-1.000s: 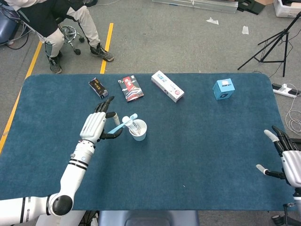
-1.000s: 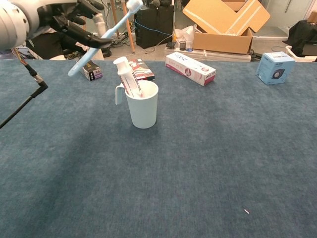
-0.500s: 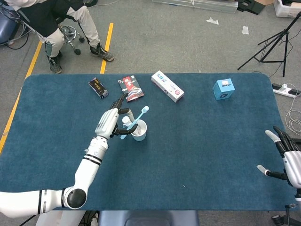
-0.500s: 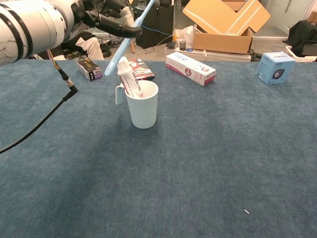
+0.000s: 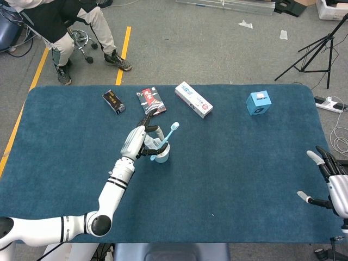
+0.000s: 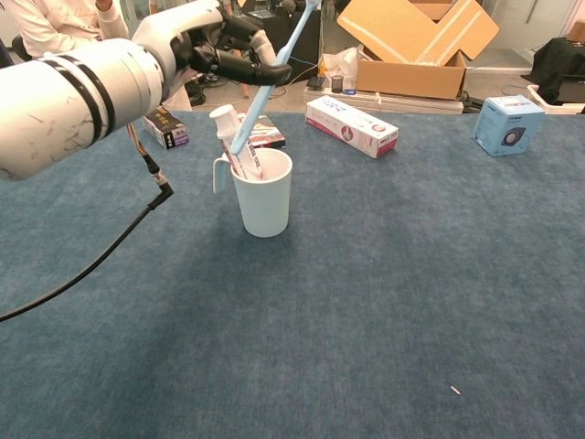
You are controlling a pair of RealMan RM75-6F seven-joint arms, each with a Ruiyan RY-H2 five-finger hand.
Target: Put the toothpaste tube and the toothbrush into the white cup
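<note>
Your left hand pinches the toothbrush tilted, handle end just over the white cup, beside the toothpaste tube already inside; your right hand rests empty, fingers spread.

Grey floor, blue-carpeted table

A blue table carries a white cup and four small boxes.
</note>
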